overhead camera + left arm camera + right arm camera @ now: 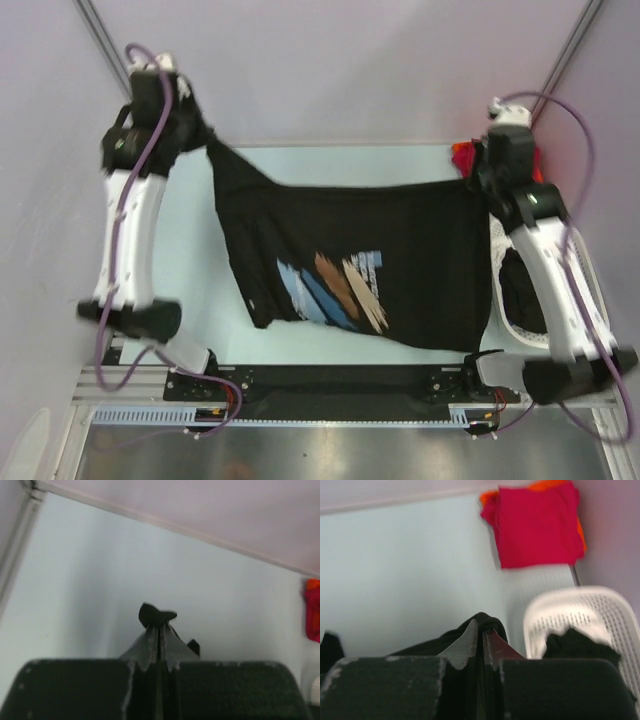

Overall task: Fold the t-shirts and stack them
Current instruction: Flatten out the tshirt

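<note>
A black t-shirt [370, 255] with blue, brown and cream stripes hangs stretched above the table between both arms. My left gripper [205, 140] is shut on its far left corner; a black tuft [156, 615] pokes out past the fingertips. At the far right my right gripper [478, 178] is shut on the other corner, cloth [487, 622] bunched at its tips. A folded crimson red t-shirt [537, 525] lies on an orange t-shirt [547, 486] at the back right corner. More black cloth [577, 645] sits in the white basket [600, 610].
The white lattice basket [505, 300] stands at the right side of the table, partly under my right arm. The pale table [190, 260] has a raised back edge [175, 527] and grey walls around it.
</note>
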Controlling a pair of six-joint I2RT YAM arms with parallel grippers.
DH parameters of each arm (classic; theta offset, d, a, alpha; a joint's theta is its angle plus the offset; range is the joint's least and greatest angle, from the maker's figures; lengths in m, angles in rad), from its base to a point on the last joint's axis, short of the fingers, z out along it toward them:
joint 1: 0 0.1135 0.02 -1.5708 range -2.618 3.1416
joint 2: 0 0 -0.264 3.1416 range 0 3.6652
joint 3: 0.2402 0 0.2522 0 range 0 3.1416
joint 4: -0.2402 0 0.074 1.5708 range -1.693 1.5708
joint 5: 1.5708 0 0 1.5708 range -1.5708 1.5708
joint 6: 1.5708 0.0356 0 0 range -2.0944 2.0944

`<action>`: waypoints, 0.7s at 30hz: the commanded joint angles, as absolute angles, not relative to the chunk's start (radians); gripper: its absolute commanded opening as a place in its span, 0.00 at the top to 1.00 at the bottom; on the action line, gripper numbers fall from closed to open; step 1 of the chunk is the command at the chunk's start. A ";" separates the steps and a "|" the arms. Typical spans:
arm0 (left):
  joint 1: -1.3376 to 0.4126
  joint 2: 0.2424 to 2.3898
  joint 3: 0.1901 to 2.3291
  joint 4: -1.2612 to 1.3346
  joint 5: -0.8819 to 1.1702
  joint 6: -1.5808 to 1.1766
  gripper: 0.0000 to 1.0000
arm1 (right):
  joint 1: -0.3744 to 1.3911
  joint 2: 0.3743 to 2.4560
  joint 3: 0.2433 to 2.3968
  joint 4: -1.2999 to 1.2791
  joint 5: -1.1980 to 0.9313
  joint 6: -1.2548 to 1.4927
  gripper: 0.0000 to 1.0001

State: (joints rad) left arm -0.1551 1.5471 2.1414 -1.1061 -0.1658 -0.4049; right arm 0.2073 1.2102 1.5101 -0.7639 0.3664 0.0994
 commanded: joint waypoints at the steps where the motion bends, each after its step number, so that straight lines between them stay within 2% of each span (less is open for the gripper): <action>1: -0.143 1.883 2.664 -0.956 -0.117 -0.388 1.00 | 0.222 1.492 1.799 -0.471 0.417 0.003 1.00; 2: -0.141 1.923 2.727 -0.928 -0.115 -0.379 1.00 | 0.227 1.553 1.971 -0.477 0.419 -0.030 1.00; 4: -0.118 1.931 2.741 -0.855 -0.101 -0.370 1.00 | 0.245 1.659 2.107 -0.471 0.401 -0.037 1.00; 7: -0.081 1.893 2.752 -0.847 -0.061 -0.380 1.00 | 0.317 1.706 2.253 -0.448 0.400 -0.093 1.00; 16: -0.037 1.789 2.743 -0.811 0.070 -0.408 1.00 | 0.486 1.530 2.184 -0.345 0.446 -0.236 1.00; 18: -0.037 1.760 2.664 -0.818 0.104 -0.410 1.00 | 0.520 1.499 2.151 -0.379 0.480 -0.236 1.00; 21: -0.057 1.714 2.494 -0.848 0.115 -0.417 1.00 | 0.529 1.384 1.940 -0.384 0.524 -0.184 1.00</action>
State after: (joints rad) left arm -0.0372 1.7519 2.6598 -0.8410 0.0479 -0.3969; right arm 0.5167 1.5002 2.1159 -0.3969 0.4309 -0.1883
